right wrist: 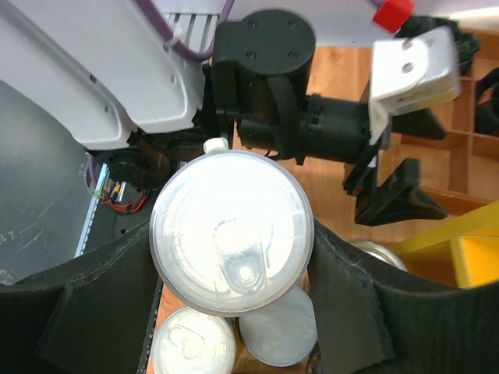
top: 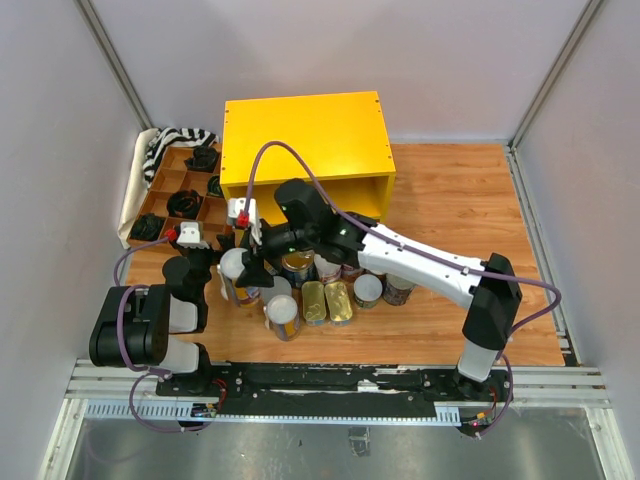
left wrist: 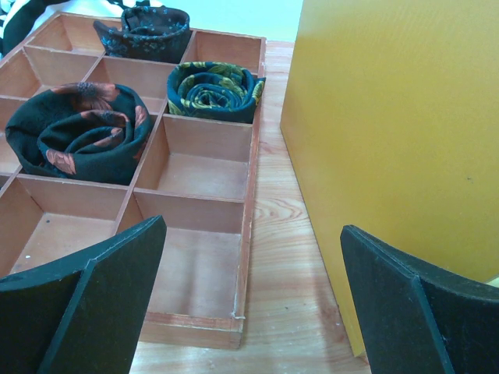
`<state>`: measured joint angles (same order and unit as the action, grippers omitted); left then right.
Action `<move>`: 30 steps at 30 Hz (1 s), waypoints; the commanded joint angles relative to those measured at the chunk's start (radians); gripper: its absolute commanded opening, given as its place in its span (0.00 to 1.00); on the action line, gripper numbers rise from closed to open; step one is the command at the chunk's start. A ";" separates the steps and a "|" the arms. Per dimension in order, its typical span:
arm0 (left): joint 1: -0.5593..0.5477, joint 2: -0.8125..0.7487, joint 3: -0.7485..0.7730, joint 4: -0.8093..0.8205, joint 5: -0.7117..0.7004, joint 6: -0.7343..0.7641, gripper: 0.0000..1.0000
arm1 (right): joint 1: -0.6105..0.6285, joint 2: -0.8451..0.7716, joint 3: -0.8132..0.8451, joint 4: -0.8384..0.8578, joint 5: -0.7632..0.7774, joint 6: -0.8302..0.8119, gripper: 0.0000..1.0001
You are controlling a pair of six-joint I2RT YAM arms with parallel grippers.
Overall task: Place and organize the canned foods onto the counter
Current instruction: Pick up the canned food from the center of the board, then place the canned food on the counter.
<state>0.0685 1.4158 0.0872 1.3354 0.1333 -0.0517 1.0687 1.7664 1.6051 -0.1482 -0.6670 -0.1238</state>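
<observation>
A tall white-lidded can point(right wrist: 226, 222) is being gripped by the right gripper point(right wrist: 232, 257), with both fingers pressed against its sides just below the lid rim. It is being held at the left end of the cluster of canned foods point(top: 330, 295) on the table, in front of the yellow counter point(top: 300, 140). Its base is already off the wood.

The left gripper point(left wrist: 253, 226) is being shown with its jaws wide apart and nothing between them. It is facing the divided wooden tray point(left wrist: 251, 140) and the counter's side wall.

The lift is being judged the step in hand. Keeping the can high is being called for, because two neighbouring lids are sitting below the held can and a low sideways drag could topple them. The can is best being carried upright to the counter's flat top or an open shelf, then seated flat before the fingers are let go. The left arm is sitting near that path, so a clear berth is being advised.
</observation>
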 commanded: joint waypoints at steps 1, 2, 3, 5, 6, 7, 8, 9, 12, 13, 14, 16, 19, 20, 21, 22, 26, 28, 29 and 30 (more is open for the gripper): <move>-0.004 0.006 0.011 0.012 0.004 0.018 1.00 | 0.002 -0.094 0.161 0.003 0.078 0.009 0.01; -0.004 0.006 0.011 0.011 0.004 0.018 1.00 | 0.002 -0.095 0.195 -0.030 0.100 0.002 0.01; -0.004 0.006 0.011 0.011 0.005 0.018 1.00 | 0.001 -0.097 0.229 -0.064 0.121 -0.007 0.01; -0.004 0.006 0.011 0.011 0.005 0.018 1.00 | -0.004 -0.100 0.296 -0.121 0.152 -0.020 0.01; -0.004 0.006 0.011 0.011 0.004 0.018 1.00 | -0.008 -0.102 0.321 -0.138 0.161 -0.022 0.01; -0.004 0.006 0.011 0.011 0.005 0.017 1.00 | -0.016 -0.103 0.350 -0.153 0.166 -0.023 0.01; -0.005 0.005 0.011 0.011 0.005 0.017 1.00 | -0.026 -0.099 0.383 -0.174 0.175 -0.024 0.01; -0.004 0.006 0.011 0.011 0.005 0.017 1.00 | -0.041 -0.090 0.427 -0.199 0.179 -0.024 0.01; -0.004 0.006 0.011 0.011 0.005 0.018 1.00 | -0.090 -0.039 0.590 -0.303 0.200 -0.010 0.01; -0.004 0.006 0.011 0.011 0.005 0.018 1.00 | -0.105 -0.027 0.638 -0.327 0.200 -0.007 0.01; -0.004 0.006 0.011 0.011 0.005 0.018 1.00 | -0.117 -0.022 0.676 -0.342 0.201 -0.005 0.01; -0.004 0.006 0.011 0.011 0.004 0.018 1.00 | -0.130 -0.024 0.723 -0.350 0.209 -0.023 0.01; -0.004 0.006 0.011 0.011 0.005 0.017 1.00 | -0.142 -0.028 0.797 -0.355 0.261 -0.062 0.01; -0.004 0.006 0.011 0.011 0.005 0.017 1.00 | -0.157 -0.024 0.825 -0.355 0.261 -0.060 0.01; -0.004 0.006 0.011 0.011 0.005 0.017 1.00 | -0.173 -0.017 0.853 -0.355 0.264 -0.054 0.00; -0.004 0.006 0.011 0.011 0.005 0.018 1.00 | -0.191 -0.009 0.879 -0.356 0.265 -0.050 0.01; -0.004 0.007 0.011 0.011 0.004 0.017 1.00 | -0.255 0.023 0.941 -0.350 0.294 -0.056 0.01; -0.004 0.006 0.011 0.012 0.005 0.017 1.00 | -0.285 0.030 0.931 -0.328 0.297 -0.058 0.01; -0.004 0.006 0.011 0.012 0.005 0.016 1.00 | -0.304 0.035 0.926 -0.317 0.297 -0.055 0.01; -0.004 0.005 0.011 0.011 0.005 0.017 1.00 | -0.326 0.043 0.924 -0.311 0.297 -0.048 0.01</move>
<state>0.0685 1.4158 0.0872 1.3342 0.1333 -0.0517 0.8116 1.7939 2.4931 -0.6014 -0.4011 -0.1608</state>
